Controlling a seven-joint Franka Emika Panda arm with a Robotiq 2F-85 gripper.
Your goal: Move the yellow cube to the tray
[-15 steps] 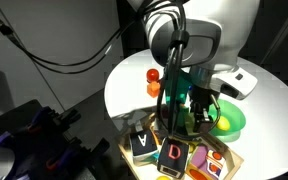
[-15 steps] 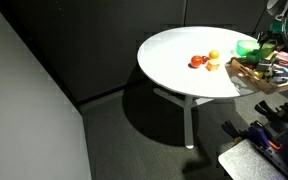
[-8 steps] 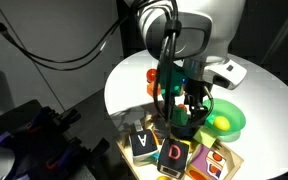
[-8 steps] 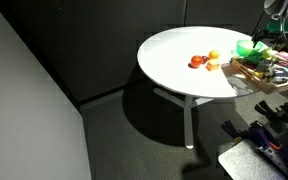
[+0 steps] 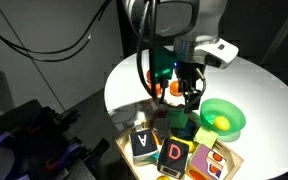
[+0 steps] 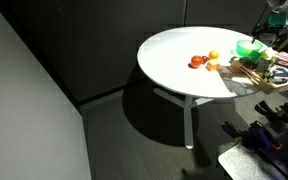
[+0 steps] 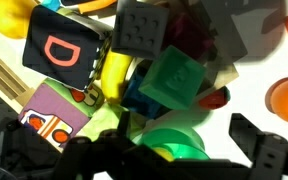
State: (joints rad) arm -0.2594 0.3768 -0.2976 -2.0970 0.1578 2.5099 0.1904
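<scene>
On the round white table (image 6: 169, 60), with dark walls and floor around it, we see the tray (image 6: 246, 73) at the edge, packed with blocks. The orange cube (image 6: 213, 56) sits on the tabletop near the tray but outside it, beside red and orange pieces; it's too small to confirm its shape. The arm comes down from above. The gripper (image 5: 191, 97) hangs just beyond the tray, fingers spread, holding nothing.

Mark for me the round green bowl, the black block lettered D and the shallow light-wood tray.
round green bowl (image 5: 233, 109): in an exterior view, on its far rim.
black block lettered D (image 5: 174, 153): in an exterior view, on its lettered top face.
shallow light-wood tray (image 6: 250, 76): in an exterior view, on its front wall.
</scene>
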